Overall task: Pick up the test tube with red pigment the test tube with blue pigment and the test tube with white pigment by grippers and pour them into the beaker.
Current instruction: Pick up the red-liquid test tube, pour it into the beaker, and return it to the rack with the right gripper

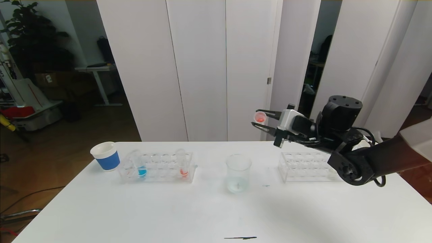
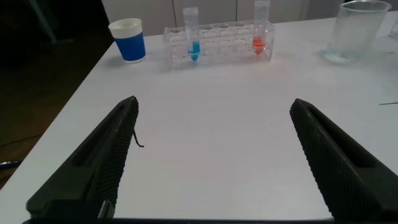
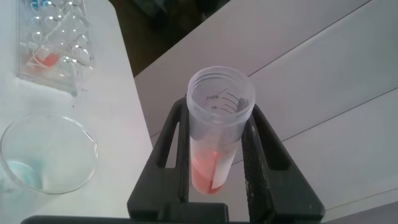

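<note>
Clamped in the right gripper (image 3: 216, 163), a tube of red liquid (image 3: 216, 134) hangs above the table (image 1: 168, 209), with the beaker (image 1: 238, 172) below and left of it. Ahead of the left gripper (image 2: 211, 155), spread wide, a rack (image 2: 217, 43) holds the blue tube (image 2: 193, 37) near a paper cup (image 2: 129, 40).

Right arm reaches in from the right, raised, its tool (image 1: 259, 119) clamped shut and pointing left. Left tool (image 2: 211, 158) hangs low, fingers spread wide.
</note>
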Robot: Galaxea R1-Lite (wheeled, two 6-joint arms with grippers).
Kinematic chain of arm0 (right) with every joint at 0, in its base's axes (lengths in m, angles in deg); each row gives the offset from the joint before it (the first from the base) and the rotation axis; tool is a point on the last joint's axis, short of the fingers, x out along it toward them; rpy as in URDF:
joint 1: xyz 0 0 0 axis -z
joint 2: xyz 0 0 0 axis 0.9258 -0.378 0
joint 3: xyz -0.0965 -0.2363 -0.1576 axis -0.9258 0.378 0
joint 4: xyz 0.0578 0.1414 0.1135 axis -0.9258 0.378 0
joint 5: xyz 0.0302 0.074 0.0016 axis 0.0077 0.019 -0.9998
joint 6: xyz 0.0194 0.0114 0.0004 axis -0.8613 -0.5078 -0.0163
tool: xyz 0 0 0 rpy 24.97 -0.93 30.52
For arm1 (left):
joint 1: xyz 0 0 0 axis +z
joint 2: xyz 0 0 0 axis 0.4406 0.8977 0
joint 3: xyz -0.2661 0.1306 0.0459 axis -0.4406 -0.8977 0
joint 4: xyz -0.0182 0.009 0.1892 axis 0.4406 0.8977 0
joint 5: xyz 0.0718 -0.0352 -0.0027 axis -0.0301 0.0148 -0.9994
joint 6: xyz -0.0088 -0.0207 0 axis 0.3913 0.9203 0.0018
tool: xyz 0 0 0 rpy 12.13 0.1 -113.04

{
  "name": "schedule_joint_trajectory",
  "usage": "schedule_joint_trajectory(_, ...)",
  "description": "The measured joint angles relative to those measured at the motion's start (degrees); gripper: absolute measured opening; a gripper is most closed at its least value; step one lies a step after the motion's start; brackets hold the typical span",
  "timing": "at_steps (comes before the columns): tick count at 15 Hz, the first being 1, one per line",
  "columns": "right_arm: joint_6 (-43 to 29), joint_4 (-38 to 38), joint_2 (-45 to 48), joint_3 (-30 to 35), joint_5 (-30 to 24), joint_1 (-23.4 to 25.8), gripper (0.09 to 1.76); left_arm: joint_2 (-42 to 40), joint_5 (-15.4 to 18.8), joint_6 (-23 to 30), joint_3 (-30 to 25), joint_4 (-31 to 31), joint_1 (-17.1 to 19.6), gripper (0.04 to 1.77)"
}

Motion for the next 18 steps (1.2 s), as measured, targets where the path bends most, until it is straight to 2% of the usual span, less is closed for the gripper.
schedule_joint_trajectory(5,14.34,7.63,-0.72,-3.06,-3.45,0.26,0.57,0.00,-0.01,0.00,0.00,0.00,-0.02,1.74)
schedule_joint_trajectory(8,20.37,8.57,-2.71,-9.29,-3.58,0.39,0.57,0.00,0.00,-0.02,0.00,0.00,-0.02,1.74)
schedule_joint_trajectory(10,25.73,11.98,-4.58,-13.20,-3.54,0.39,0.57,0.00,0.00,-0.02,0.00,-0.02,-0.02,1.74)
schedule_joint_trajectory(18,34.84,13.68,-10.39,-20.59,-3.28,0.24,0.57,0.00,0.00,0.00,0.00,0.00,0.00,1.74)
